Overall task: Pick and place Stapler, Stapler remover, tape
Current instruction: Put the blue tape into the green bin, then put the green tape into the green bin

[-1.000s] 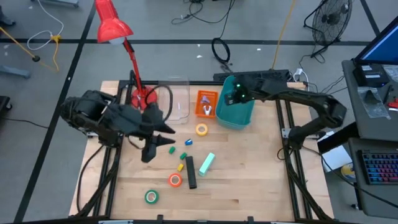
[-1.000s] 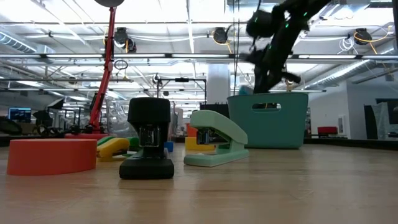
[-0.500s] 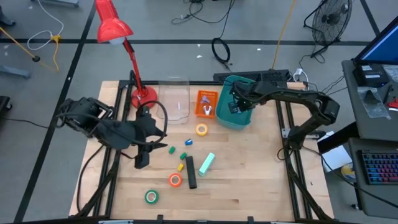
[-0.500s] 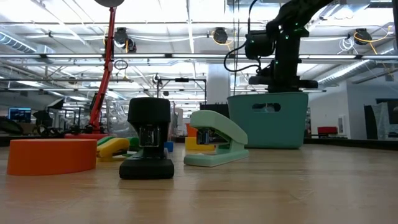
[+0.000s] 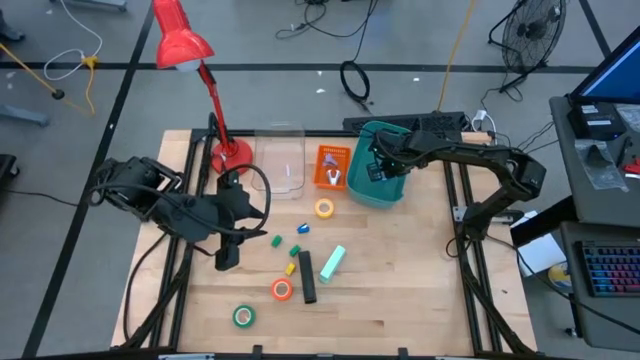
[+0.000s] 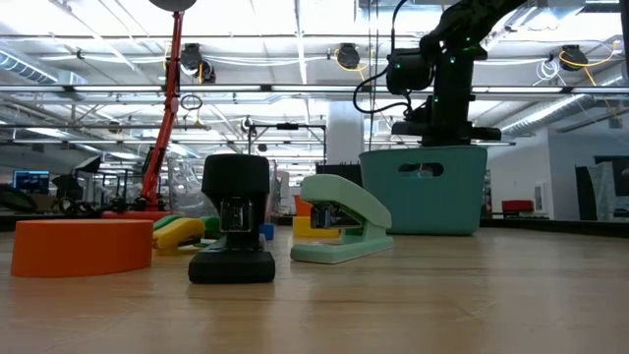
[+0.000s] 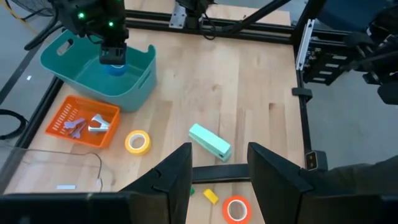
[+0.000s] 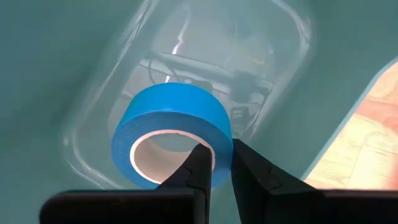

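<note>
- Blue tape (image 8: 171,134) was pinched at its rim between the right gripper's (image 8: 216,163) two dark fingers, which stood nearly pressed together on the roll's wall, one inside the ring and one outside.
- The roll hung inside the teal bin (image 5: 385,190), just above its glossy floor; the left wrist view showed the same blue roll (image 7: 114,67) low in the bin (image 7: 68,78) under the right arm.
- The left gripper (image 7: 219,163) hovered over the left part of the table with its fingers spread apart and nothing between them.
- On the pale wooden table (image 5: 400,270) lay the yellow tape (image 5: 324,208), the orange tape (image 5: 281,289) and the green tape (image 5: 243,316), well apart from one another.
- The mint stapler (image 5: 332,262) lay beside the black stapler (image 5: 307,277), near the table's middle.
- An orange tray (image 5: 331,166) sat just beside the bin, holding a small metal piece; I could not tell what.
- A red lamp (image 5: 182,40) stood at the far left corner.
- Beyond the table, grey floor, cables and a fan (image 5: 527,28).
</note>
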